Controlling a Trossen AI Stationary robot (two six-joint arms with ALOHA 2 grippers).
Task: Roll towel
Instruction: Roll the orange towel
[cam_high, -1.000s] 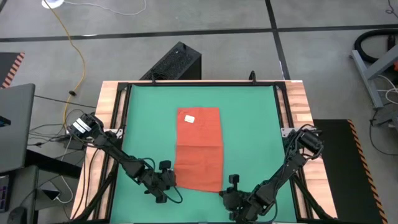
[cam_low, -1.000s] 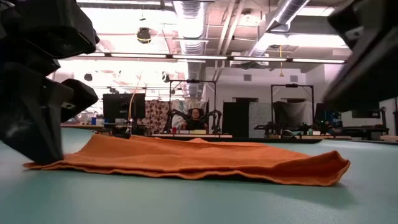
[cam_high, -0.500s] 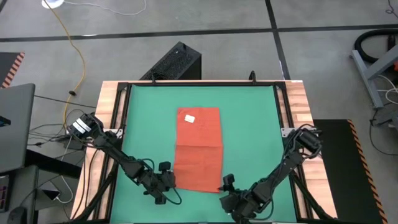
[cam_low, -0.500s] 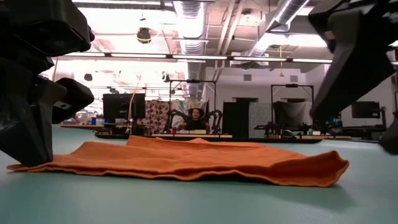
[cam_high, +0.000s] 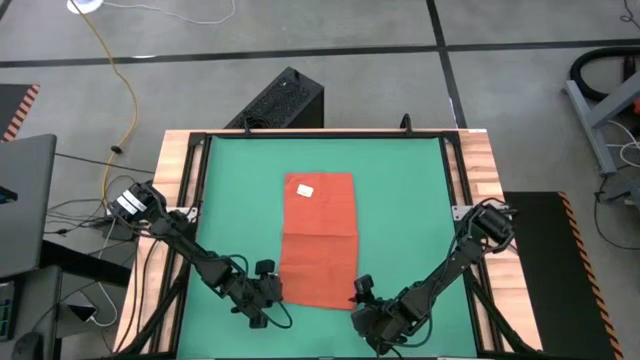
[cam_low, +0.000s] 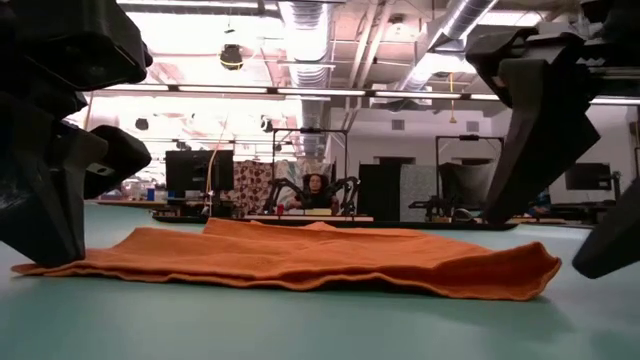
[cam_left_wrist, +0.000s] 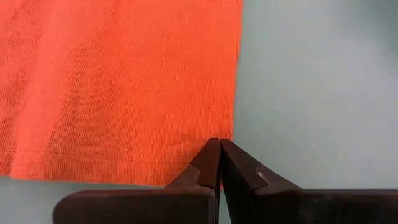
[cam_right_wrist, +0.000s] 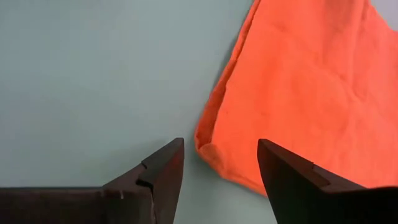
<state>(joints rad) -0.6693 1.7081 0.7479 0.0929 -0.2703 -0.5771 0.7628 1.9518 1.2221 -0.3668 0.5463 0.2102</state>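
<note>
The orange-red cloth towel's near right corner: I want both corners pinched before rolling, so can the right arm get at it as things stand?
Probably yes. The right gripper is open, the orange-red cloth towel's corner lies just ahead between its fingers, and only bare green mat separates them.

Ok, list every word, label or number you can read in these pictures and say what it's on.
None can be read.
The white tag on the towel: too small to show any print.
The screens across the room: dark, nothing legible.
The green mat: plain, no markings.
</note>
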